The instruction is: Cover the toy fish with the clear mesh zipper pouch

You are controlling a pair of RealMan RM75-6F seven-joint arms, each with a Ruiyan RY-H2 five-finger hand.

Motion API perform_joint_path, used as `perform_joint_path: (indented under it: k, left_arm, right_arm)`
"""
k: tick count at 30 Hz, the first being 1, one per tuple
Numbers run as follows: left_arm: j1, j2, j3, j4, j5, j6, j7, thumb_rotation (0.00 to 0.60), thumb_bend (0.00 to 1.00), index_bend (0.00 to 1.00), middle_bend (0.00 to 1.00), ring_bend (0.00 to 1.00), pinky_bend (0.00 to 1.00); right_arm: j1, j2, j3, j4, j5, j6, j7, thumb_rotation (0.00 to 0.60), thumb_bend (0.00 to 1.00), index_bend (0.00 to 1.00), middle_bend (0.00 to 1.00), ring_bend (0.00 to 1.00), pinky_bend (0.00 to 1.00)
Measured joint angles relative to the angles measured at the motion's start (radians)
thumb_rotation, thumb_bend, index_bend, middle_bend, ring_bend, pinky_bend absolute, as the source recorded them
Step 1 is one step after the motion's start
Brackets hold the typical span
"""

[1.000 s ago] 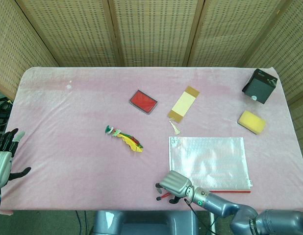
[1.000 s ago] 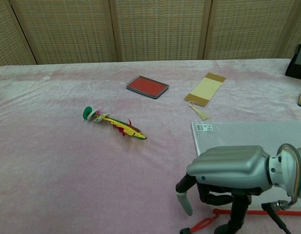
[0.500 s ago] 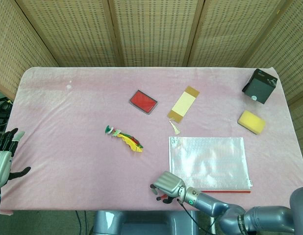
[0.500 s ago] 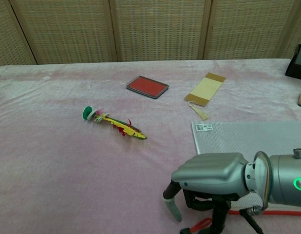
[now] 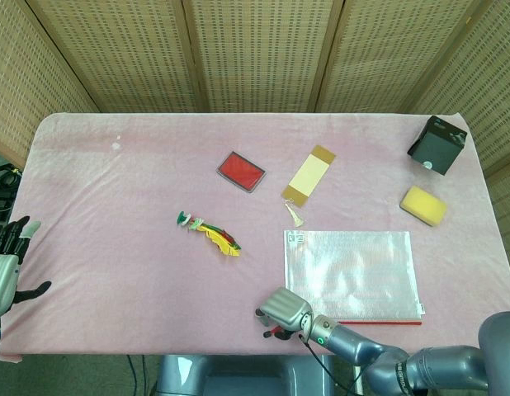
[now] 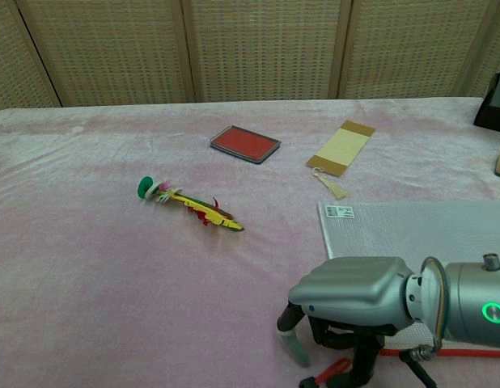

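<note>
The clear mesh zipper pouch [image 5: 351, 273], rectangular with a red zip along its near edge, lies flat on the pink cloth-covered surface [image 5: 123, 190], at about five o'clock from centre. The small yellow, red and green toy fish [image 5: 212, 232] lies uncovered, well apart at the pouch's nine to ten o'clock. The right hand [image 6: 353, 298] stands knuckles-up at the pouch's near-left corner, fingertips down by the red zip pull [image 6: 325, 374]; I cannot tell whether anything is pinched. The left hand [image 5: 5, 266] hangs open, holding nothing, off the surface's eight o'clock edge. The step looks like securing the pouch; next it needs a firm hold on that corner, then lifting and carrying it toward ten o'clock over the fish.
</note>
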Motion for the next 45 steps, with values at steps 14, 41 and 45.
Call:
perform_joint_path:
  k: [14, 41, 45]
  left_arm:
    - [-0.002, 0.001, 0.002, -0.001, -0.001, -0.003, 0.000, 0.600, 0.00, 0.00, 0.00, 0.00, 0.00]
    - [-0.002, 0.003, 0.005, -0.003, 0.003, -0.002, -0.005, 0.600, 0.00, 0.00, 0.00, 0.00, 0.00]
    - [-0.002, 0.004, 0.006, -0.003, 0.004, -0.002, -0.009, 0.600, 0.00, 0.00, 0.00, 0.00, 0.00]
  right_arm:
    - [0.014, 0.004, -0.017, 0.006, 0.023, 0.008, 0.000, 0.600, 0.59, 0.59, 0.97, 0.94, 1.00]
    - [-0.001, 0.034, -0.017, -0.030, -0.060, 0.058, 0.099, 0.600, 0.80, 0.67, 0.98, 0.95, 1.00]
    - [-0.004, 0.064, -0.001, -0.058, -0.076, 0.068, 0.132, 0.600, 0.81, 0.71, 0.98, 0.95, 1.00]
